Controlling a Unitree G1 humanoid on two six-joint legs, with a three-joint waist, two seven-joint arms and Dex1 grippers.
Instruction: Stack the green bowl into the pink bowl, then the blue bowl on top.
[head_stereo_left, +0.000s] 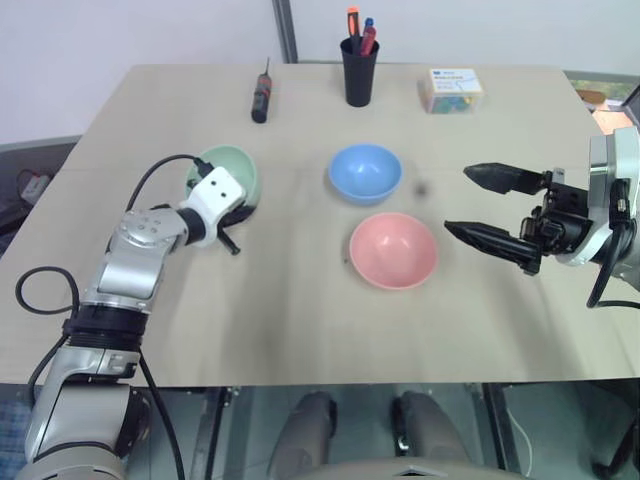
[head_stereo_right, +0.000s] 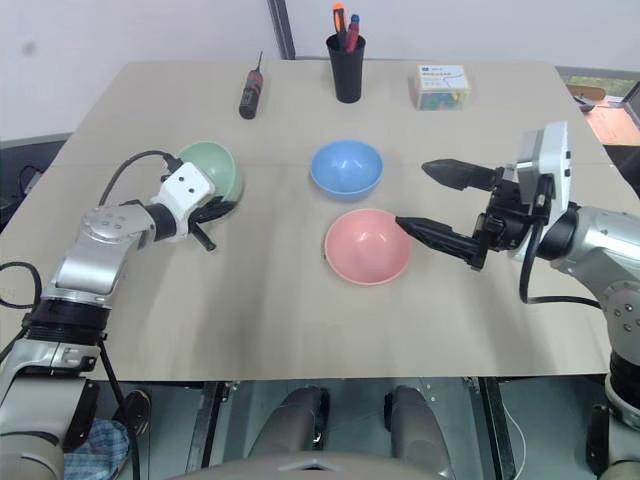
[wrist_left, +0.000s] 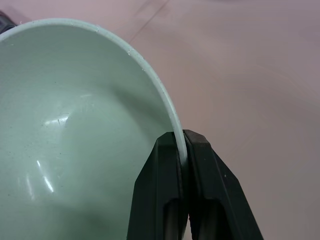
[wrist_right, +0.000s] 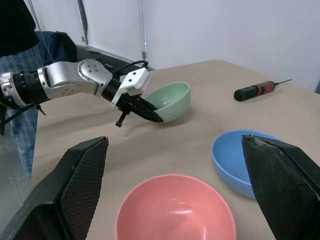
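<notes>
— Where was the green bowl (head_stereo_left: 232, 175)?

— On the left part of the worktop (head_stereo_left: 300, 320), upright, well apart from the other two bowls. The left gripper (wrist_left: 183, 150) had its jaws pressed together on the rim, one finger inside the bowl and one outside, pinching the thin wall between them.

— And from the head camera?

— The left gripper reached the near-right edge of the green bowl; its fingers were mostly hidden behind the white wrist housing there.

— The other bowls?

— The blue bowl (head_stereo_left: 365, 173) sat near the middle of the worktop, open side up. The pink bowl (head_stereo_left: 393, 249) stood just in front of it and a little to the right, close beside it but not touching. Both were empty.

— The right side?

— The right gripper (head_stereo_left: 478, 206) hung above the worktop beside the pink bowl, its jaws spread wide and holding nothing. One finger pointed toward the blue bowl's side, the other toward the pink bowl's rim.

— Anything at the back?

— A black cup (head_stereo_left: 359, 70) with pens, a screwdriver (head_stereo_left: 262, 94) lying to its left, and a small box (head_stereo_left: 451, 90) to its right, all along the far edge.
</notes>
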